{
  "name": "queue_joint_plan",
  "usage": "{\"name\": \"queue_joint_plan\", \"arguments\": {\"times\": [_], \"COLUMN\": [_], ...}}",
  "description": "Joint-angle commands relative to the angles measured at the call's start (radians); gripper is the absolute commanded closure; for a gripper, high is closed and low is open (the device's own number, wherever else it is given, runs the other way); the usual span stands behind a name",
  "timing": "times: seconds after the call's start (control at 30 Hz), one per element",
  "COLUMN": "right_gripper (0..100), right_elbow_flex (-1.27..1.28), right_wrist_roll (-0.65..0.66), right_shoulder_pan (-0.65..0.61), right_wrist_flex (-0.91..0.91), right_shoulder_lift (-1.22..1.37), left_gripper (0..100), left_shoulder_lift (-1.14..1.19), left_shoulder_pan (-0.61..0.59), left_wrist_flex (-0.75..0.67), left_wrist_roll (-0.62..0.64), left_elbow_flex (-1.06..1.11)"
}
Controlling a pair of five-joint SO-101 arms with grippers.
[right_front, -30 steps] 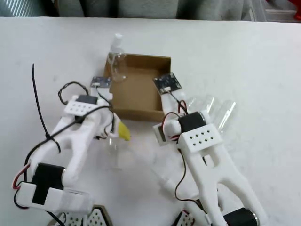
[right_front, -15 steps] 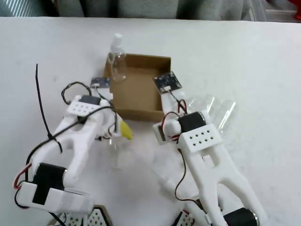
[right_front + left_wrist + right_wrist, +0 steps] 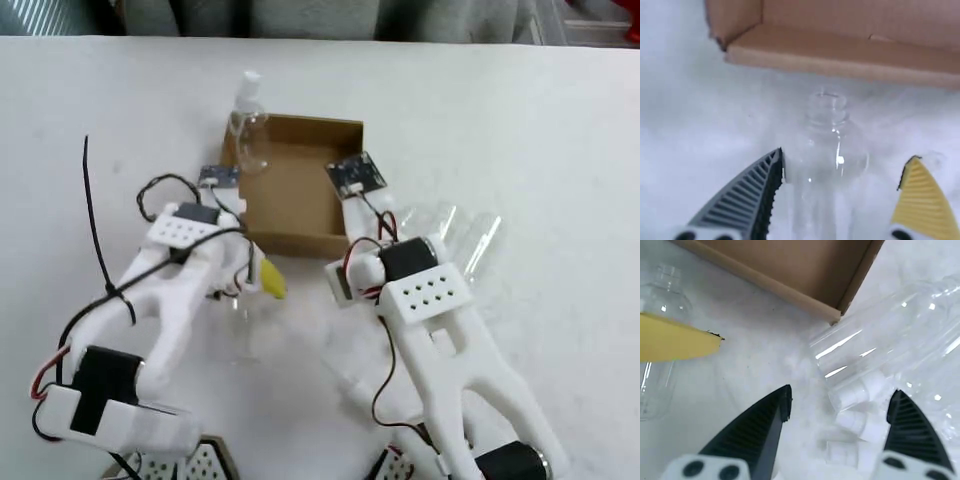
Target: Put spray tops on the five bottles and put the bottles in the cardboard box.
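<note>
Left wrist view has the left gripper [image 3: 845, 159] spread wide, its grey and yellow fingers on either side of an open bottle [image 3: 832, 145] without visibly touching it. This bottle appears to lie on its side on the table [image 3: 520, 120], its bare neck pointing at the near wall of the cardboard box [image 3: 300, 190]. That straddle looks like the set-up for a grasp on the body. Clamping there would steady the bottle and leave the neck free for a top.

Across the near wall of the box, the right gripper [image 3: 841, 392] is also spread apart, with nothing in it. It hangs over a small heap of white spray tops [image 3: 860, 390], which lie just off the box's near right corner. The heap touches several clear bottles [image 3: 900, 335] lying on their sides, and these fan out toward the right edge of the table. Being directly above the tops, this gripper seems placed to pick one up for the waiting neck.

One capped bottle [image 3: 247, 125] stands upright at the far left corner of the box, seemingly inside it. Judging by that, most of the task is still to be done.
</note>
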Motion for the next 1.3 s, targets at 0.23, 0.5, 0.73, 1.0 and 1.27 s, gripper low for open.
{"name": "queue_joint_plan", "arguments": {"times": [0.23, 0.5, 0.73, 1.0, 1.27], "right_gripper": [71.9, 71.9, 71.9, 71.9, 71.9], "right_elbow_flex": [-0.005, -0.005, -0.005, -0.005, -0.005], "right_wrist_roll": [0.011, 0.011, 0.011, 0.011, 0.011], "right_shoulder_pan": [0.025, 0.035, 0.035, 0.035, 0.035], "right_wrist_flex": [-0.012, -0.013, -0.013, -0.013, -0.013], "right_shoulder_lift": [-0.035, -0.035, -0.035, -0.035, -0.035], "left_gripper": [63, 63, 63, 97, 98], "left_shoulder_lift": [0.168, 0.171, 0.166, 0.166, 0.165], "left_shoulder_pan": [-0.030, -0.024, -0.024, 0.004, -0.005], "left_wrist_flex": [0.115, 0.087, 0.077, 0.008, 0.005], "left_wrist_roll": [0.005, 0.011, 0.012, -0.097, -0.178], "left_elbow_flex": [-0.186, -0.166, -0.146, -0.140, -0.140]}}
